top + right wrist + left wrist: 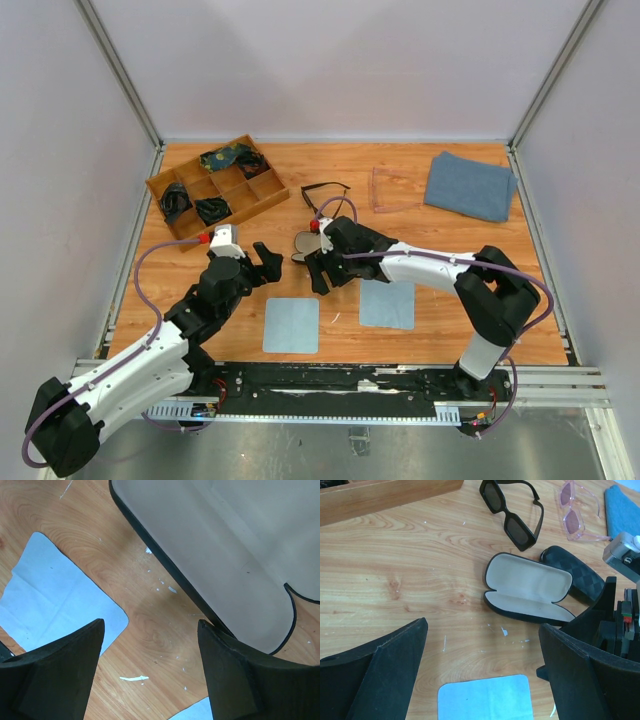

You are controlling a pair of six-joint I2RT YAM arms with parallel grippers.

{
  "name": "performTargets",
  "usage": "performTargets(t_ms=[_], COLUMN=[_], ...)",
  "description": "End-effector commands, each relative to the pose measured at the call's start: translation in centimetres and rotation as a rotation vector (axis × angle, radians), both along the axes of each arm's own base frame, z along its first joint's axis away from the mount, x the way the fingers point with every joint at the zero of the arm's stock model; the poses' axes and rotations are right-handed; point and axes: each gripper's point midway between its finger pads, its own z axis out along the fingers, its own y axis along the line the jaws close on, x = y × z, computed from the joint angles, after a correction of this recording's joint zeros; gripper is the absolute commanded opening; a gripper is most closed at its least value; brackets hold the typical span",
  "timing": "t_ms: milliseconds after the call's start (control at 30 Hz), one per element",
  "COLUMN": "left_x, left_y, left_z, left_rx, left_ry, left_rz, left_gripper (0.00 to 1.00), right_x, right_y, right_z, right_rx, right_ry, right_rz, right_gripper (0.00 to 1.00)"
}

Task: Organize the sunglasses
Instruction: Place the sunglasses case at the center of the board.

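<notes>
We see a wooden table (pixel 300 165) with two arms reaching over it from the near edge. The left gripper (pixel 482 625) hangs above the bare wood with its jaws spread as wide as they go and nothing between them. The right gripper (pixel 150 622) hovers low over the near edge of an open case (pixel 527 587). Its jaws are also well apart and hold nothing, and wood, the corner of a cloth and part of the open case show in the gap.

At the far left sits a wooden tray (pixel 195 159) divided into compartments, with dark things in a few of them that we cannot make out. A folded blue towel (pixel 470 185) lies at the far right. Two pale blue cloths (pixel 291 324) (pixel 387 304) lie flat near the arms' bases.

The open case lies lining up, with a closed black case (pixel 575 575) just beside it. Beyond the cases, between tray and towel, both pairs rest on the table outside any case. The black sunglasses (pixel 518 531) are nearer the tray, and the pink sunglasses (pixel 571 521) are near the towel. Neither gripper touches them.
</notes>
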Motion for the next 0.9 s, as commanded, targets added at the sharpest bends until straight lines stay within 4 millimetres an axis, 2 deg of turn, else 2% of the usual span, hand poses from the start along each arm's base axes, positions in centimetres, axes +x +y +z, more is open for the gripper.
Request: performTargets(t_ms=[0,200,367,567,700,867], left_x=[0.5,0.4,-0.1,-1.5,-2.6,-3.8], left_y=[-0.1,-0.3,-1.2,-3.6,-5.5,-8.9], left_z=[1.7,1.9,2.1,2.5,3.3,3.9], left_rx=[-0.016,-0.021,-0.041,-0.125,-0.164,-0.194], left_ry=[-0.030,-0.032,-0.025,-0.009,-0.014,-0.007], left_rz=[0.006,-0.005,-0.063,-0.173,-0.230,-0.313], left_gripper=[1.00,1.00,1.00,1.00,1.00,1.00], right_x=[1.1,0.7,-0.7,-1.5,-1.4,-0.9], right_y=[0.4,0.5,-0.8,-4.5,-7.8,-12.1], right_z=[0.5,0.9,2.2,4.3,4.6,4.7], right_rx=[0.006,0.022,0.050,0.044,0.049,0.082], right_ry=[-0.023,-0.012,-0.021,-0.096,-0.090,-0.115], right_rz=[0.000,0.012,0.006,-0.081,-0.193,-0.336], right_gripper=[0.75,0.75,0.75,0.76,0.75,0.72])
